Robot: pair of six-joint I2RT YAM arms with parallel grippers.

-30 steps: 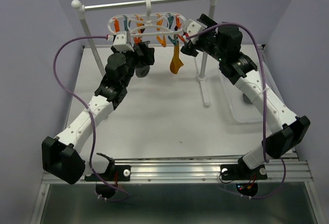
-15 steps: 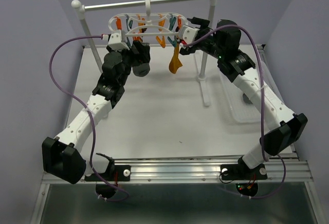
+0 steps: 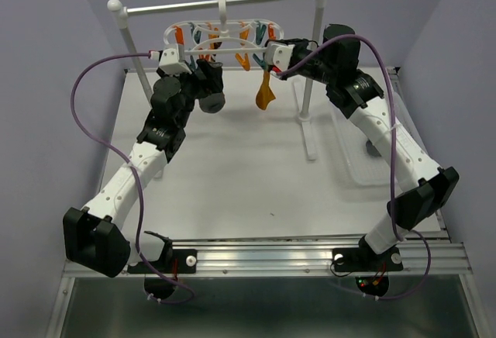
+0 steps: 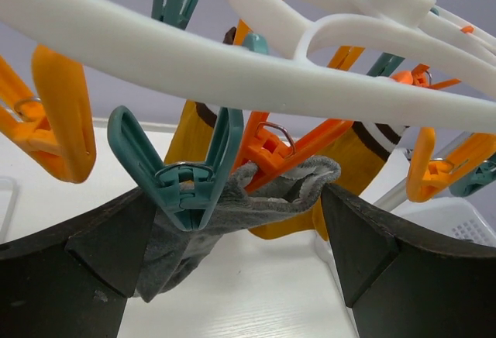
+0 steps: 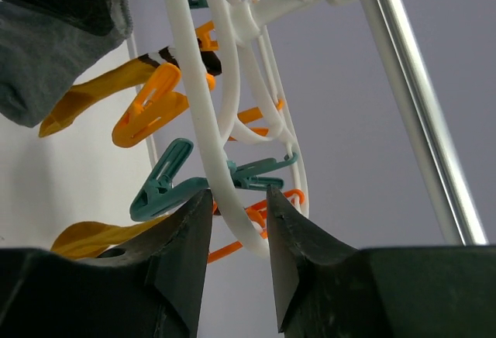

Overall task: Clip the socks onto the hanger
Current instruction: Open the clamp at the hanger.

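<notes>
The white hanger (image 3: 225,32) hangs from the rail with orange and teal clips. A mustard sock (image 3: 265,94) dangles from its right part. In the left wrist view a grey sock (image 4: 271,198) hangs from an orange-red clip (image 4: 186,187), between the wide-apart fingers of my left gripper (image 4: 232,237), which touches nothing. Mustard socks (image 4: 356,160) hang behind it. My right gripper (image 5: 238,198) stands at the hanger's right end, its jaws narrowed either side of the white rim (image 5: 225,167), with a small gap still showing on one side.
The metal rail (image 3: 225,2) on white posts (image 3: 310,90) carries the hanger. A clear plastic basket (image 3: 372,160) lies at the table's right, under my right arm. The purple cables loop out from both arms.
My right gripper has moved left onto the hanger's right end and its jaws have narrowed around the rim. The left arm shifted slightly under the hanger, still open.
</notes>
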